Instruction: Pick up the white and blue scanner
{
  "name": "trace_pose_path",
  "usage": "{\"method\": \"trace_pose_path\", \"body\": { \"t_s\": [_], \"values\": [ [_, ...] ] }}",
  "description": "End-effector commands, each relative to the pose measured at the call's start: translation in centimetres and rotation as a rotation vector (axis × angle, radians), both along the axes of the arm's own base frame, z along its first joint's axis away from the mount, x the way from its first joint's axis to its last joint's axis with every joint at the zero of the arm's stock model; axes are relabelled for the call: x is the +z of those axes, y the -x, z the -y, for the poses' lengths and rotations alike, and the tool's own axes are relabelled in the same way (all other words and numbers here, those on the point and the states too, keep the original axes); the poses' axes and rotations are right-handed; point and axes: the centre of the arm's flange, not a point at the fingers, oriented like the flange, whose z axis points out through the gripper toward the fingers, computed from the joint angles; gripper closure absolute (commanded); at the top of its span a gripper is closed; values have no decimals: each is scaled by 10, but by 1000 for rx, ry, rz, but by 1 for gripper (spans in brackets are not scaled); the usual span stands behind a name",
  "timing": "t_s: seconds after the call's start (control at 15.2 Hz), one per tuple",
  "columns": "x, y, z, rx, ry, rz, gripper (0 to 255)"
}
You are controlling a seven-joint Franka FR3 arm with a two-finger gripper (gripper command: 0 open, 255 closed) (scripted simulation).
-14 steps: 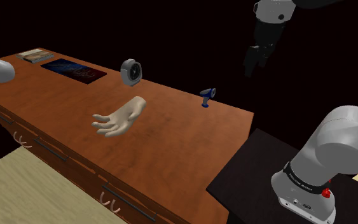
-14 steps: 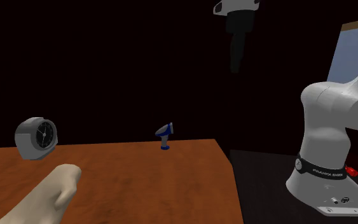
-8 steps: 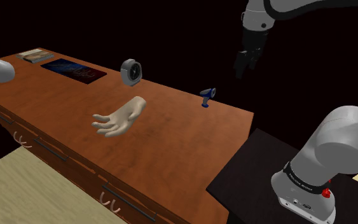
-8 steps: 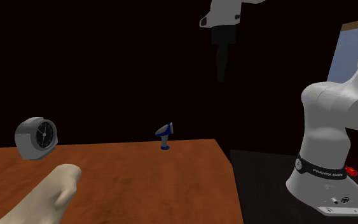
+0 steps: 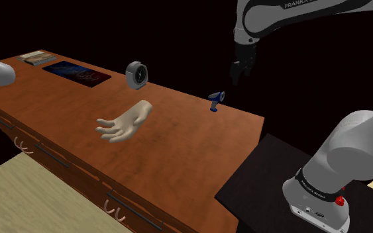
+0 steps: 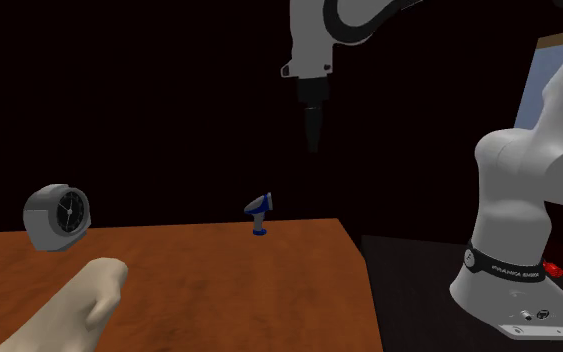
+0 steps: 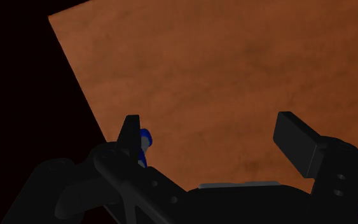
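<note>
- Near the far edge of the table (image 5: 178, 155), in the shoulder view, the white and blue scanner (image 5: 216, 100) stands on its blue base.
- At about 1 o'clock from the scanner in that view, the black end effector (image 5: 236, 71) hangs in the air, well apart from it.
- From the wrist view, its fingers (image 7: 295, 143) stand wide apart with nothing between them; the scanner shows just beside one finger.
- A grey clock (image 5: 137, 75) sits at 10 o'clock from the scanner, and a pale model hand (image 5: 122, 122) lies at 8 o'clock.

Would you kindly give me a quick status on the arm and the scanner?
Gripper open, empty, high above desk. Scanner upright near desk's far edge, untouched. Nothing between them.
</note>
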Motion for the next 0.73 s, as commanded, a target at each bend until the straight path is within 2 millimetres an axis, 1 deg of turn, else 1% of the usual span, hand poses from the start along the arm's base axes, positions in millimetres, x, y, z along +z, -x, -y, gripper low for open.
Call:
{"method": "trace_pose_path", "body": {
  "t_s": [0.0, 0.66],
  "values": [
    [-16, -21, 11, 9, 5, -14, 0],
    [-99, -118, 63, 49, 27, -83, 0]
  ]
}}
